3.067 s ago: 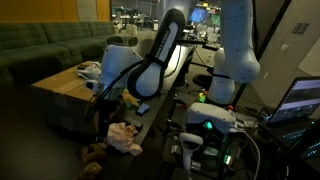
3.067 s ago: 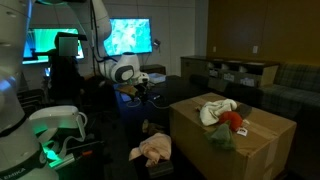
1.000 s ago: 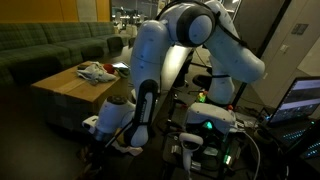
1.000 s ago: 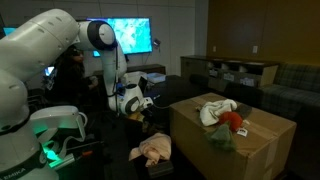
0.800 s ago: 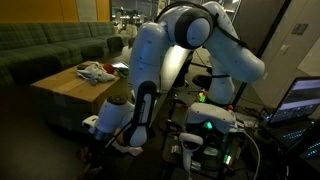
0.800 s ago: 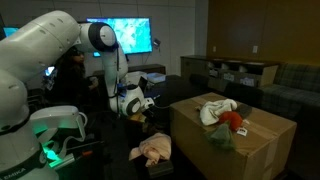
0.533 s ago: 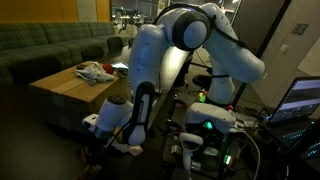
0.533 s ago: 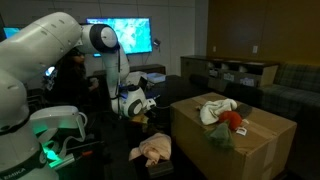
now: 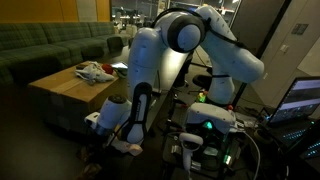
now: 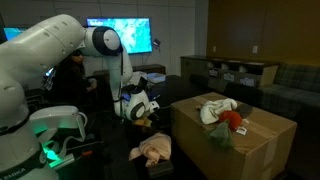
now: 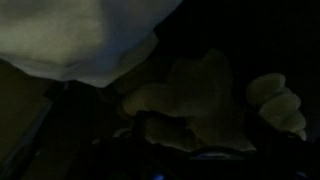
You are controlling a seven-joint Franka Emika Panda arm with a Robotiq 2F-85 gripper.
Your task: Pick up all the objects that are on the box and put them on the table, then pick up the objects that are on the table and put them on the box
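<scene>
Wrist view is very dark and blurred: the pink cloth (image 11: 80,40) shows pale in the upper left, and a lumpy tan plush toy (image 11: 195,105) lies close beside it under the camera. No fingers show there.

You have the arm bent steeply down, with the gripper (image 10: 146,117) low beside the box (image 10: 250,150), below the level of its top. Its jaws stand wide, and no view shows anything held in them.

In an exterior view the pink cloth (image 10: 155,150) lies crumpled on the table (image 10: 118,150), near the box's front corner and just below the gripper. The plush toy shows beside the gripper in an exterior view.

On top of the box, near the edge facing the arm, sits a white cloth (image 10: 215,108). The red ball (image 10: 233,120) touches that cloth on the side away from the arm. The teal cloth (image 10: 222,138) lies just in front of the ball, towards the box's front edge. All three are bunched together, well apart from the gripper.

Beyond the box runs the green sofa (image 9: 40,45).
</scene>
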